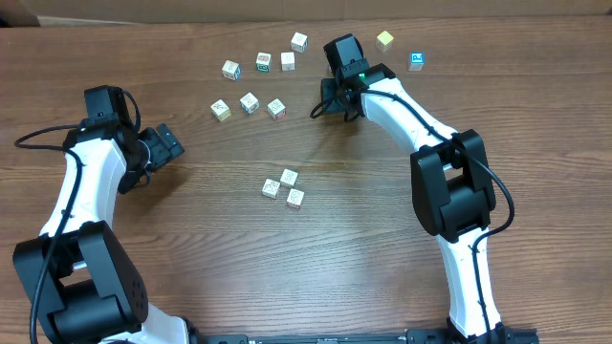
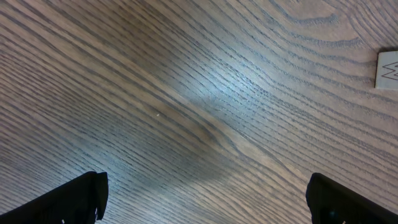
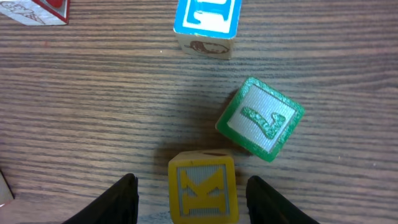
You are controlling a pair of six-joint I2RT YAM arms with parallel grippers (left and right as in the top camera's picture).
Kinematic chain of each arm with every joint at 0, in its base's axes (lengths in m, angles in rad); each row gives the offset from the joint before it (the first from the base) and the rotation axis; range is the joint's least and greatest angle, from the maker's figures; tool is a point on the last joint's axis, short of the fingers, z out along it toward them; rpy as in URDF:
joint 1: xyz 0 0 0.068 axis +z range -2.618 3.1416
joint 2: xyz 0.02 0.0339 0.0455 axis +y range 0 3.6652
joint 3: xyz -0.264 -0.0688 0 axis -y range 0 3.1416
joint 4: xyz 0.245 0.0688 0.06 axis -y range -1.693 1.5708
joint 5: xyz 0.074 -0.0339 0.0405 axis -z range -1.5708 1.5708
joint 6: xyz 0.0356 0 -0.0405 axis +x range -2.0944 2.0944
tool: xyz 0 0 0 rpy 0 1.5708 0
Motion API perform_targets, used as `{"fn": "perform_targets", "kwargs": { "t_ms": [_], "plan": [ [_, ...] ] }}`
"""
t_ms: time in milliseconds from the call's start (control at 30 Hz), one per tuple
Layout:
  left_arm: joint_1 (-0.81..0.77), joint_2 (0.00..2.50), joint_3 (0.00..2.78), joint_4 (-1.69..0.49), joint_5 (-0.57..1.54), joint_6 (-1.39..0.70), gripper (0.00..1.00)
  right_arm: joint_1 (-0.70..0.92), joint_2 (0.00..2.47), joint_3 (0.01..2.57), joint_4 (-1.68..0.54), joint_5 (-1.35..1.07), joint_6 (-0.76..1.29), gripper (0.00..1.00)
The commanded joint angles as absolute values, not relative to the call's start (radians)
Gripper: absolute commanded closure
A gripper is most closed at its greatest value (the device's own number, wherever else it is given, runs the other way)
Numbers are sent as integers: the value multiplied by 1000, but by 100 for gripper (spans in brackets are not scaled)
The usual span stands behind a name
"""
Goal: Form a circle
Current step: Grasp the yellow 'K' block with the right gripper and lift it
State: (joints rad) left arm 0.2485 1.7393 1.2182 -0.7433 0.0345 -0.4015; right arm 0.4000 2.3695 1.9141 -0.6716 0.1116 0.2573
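Three blocks, the circle (image 1: 284, 186) so far, cluster mid-table with bare wood all round.

Left wrist: the left gripper (image 2: 205, 186) is spread wide over the bare table (image 2: 186, 93). A pale block (image 2: 387, 70) is cut off by the frame edge.

Right wrist: the right gripper (image 3: 191, 185) is parted astride a yellow block (image 3: 203, 190), with gaps on both sides. The block's base is cropped.

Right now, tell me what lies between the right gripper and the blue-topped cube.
In the right wrist view, the yellow K cube sits inside the open right gripper; beyond it, a green-edged block lies before the blue-topped cube.

Overhead straight down on whole table (image 1: 382, 268), wrist views close above its wood, facing down
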Motion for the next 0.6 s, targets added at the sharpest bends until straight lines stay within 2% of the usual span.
{"fn": "perform_targets", "kwargs": {
  "t_ms": [0, 100, 367, 500, 567],
  "plan": [
    [247, 1746, 1222, -744, 43, -408, 0, 397, 2379, 1924, -671, 115, 253, 46],
    [247, 1746, 1222, -744, 43, -408, 1, 397, 2379, 1924, -670, 115, 253, 57],
    [247, 1746, 1222, -744, 43, -408, 0, 397, 2379, 1924, -670, 116, 253, 62],
    [247, 1746, 1222, -744, 43, -408, 0, 397, 2376, 1927, -676, 141, 253, 73],
    [247, 1746, 1222, -744, 43, -408, 0, 397, 2364, 1932, -679, 141, 253, 73]
  ]
}}
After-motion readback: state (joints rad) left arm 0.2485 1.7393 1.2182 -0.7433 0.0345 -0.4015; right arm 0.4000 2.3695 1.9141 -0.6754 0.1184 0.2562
